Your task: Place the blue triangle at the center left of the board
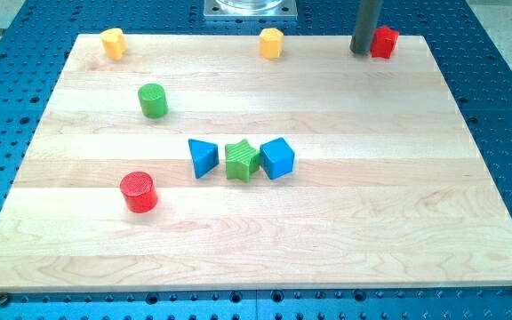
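Note:
The blue triangle lies near the middle of the wooden board. A green star stands close to it on the view's right, and a blue cube sits right of the star. My tip stands at the board's top edge, far up and to the right of the blue triangle, right beside a red block.
A green cylinder stands up-left of the triangle. A red cylinder stands down-left of it. A yellow block sits at the top left corner and an orange-yellow block at the top edge's middle.

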### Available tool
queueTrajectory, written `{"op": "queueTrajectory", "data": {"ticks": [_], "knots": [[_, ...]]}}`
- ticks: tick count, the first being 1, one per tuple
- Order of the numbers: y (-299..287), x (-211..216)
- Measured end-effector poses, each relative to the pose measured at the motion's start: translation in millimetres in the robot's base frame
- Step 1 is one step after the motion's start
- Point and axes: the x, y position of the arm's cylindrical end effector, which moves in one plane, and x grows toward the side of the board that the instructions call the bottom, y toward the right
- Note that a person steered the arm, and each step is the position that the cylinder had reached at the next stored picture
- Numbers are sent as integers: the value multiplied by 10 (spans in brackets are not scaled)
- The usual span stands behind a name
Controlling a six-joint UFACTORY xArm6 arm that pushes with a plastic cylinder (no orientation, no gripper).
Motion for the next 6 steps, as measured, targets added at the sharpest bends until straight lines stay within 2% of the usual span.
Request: {"op": "queueTrajectory", "data": {"ticks": [2, 4, 5, 6], "knots": [[-141, 78], [-980, 596], [-1095, 596], [-1246, 775]]}}
